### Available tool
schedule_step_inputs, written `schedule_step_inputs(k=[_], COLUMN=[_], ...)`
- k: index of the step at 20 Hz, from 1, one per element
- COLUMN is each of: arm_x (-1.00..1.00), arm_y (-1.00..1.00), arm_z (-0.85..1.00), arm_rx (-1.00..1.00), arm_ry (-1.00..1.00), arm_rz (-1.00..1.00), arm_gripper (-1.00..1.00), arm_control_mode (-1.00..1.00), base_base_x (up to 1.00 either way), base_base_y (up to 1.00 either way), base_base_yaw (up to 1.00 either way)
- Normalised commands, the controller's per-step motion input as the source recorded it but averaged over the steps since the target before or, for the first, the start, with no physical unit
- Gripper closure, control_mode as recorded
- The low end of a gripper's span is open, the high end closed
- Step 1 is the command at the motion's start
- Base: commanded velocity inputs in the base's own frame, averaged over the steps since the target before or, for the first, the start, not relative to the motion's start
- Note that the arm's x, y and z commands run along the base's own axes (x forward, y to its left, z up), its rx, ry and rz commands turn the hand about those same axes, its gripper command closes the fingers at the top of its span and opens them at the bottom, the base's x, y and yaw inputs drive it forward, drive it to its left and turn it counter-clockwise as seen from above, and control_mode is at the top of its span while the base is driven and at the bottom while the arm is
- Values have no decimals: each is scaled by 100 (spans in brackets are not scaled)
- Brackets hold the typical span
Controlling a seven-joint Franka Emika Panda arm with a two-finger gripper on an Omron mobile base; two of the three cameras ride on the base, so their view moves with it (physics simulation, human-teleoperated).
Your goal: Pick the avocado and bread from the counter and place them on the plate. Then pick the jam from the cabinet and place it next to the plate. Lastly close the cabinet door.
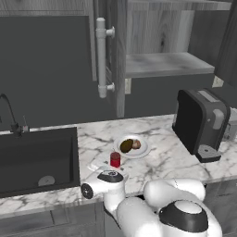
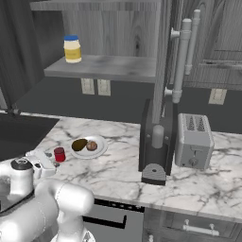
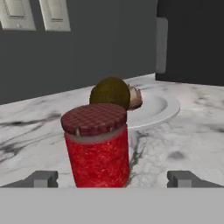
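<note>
**Jam set down by the plate; the cabinet door is what's left**

My gripper (image 3: 112,179) is released: the two finger tips stand wide apart with the jam (image 3: 97,146) between them, and I see a gap on each side, so nothing is clamped. The jar stands upright on the counter (image 3: 188,131), long axis vertical, right in front of my hand and a little toward one tip rather than dead centre. Its checked red lid is level. I can read no label or writing on it.

Straight beyond the jar lies the plate (image 3: 168,105), just past it but not touching. The avocado (image 3: 110,91) sits on the plate's near side with the bread (image 3: 135,97) tucked against it behind. From the left base view the same order holds: my hand (image 1: 102,167) low on the counter, the jam (image 1: 115,159) in front of it, then the plate (image 1: 143,149) carrying both foods. So I judge the food and jam steps done.

The coming move turns on the cabinet door (image 1: 119,55). It hangs open, high above and ahead of my hand, edge-on toward me, with its white bar handle (image 1: 101,58) running vertically. I would have to back away from the jar without knocking it, then rise a long way to reach that door. The cabinet (image 2: 104,66) shelf is bare in the left base view; the right base view shows a yellow jar with a blue lid (image 2: 72,48) on it, no lettering legible.

On the wall behind are two plain switch plates (image 3: 37,15), unmarked.
</note>
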Motion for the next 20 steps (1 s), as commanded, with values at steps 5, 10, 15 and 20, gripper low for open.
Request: schedule_step_inputs(k=[5, 10, 15, 20], arm_x=[-67, -30, -30, -34], arm_y=[7, 4, 14, 32], arm_z=[49, 89, 94, 59], arm_rx=[2, 0, 0, -7], arm_ry=[0, 0, -5, -7], arm_rz=[0, 0, 0, 0], arm_gripper=[-100, -100, -100, -100], arm_control_mode=[-100, -100, -100, -100], base_base_x=[0, 0, 0, 0], base_base_y=[0, 0, 0, 0], base_base_yaw=[0, 0, 0, 0])
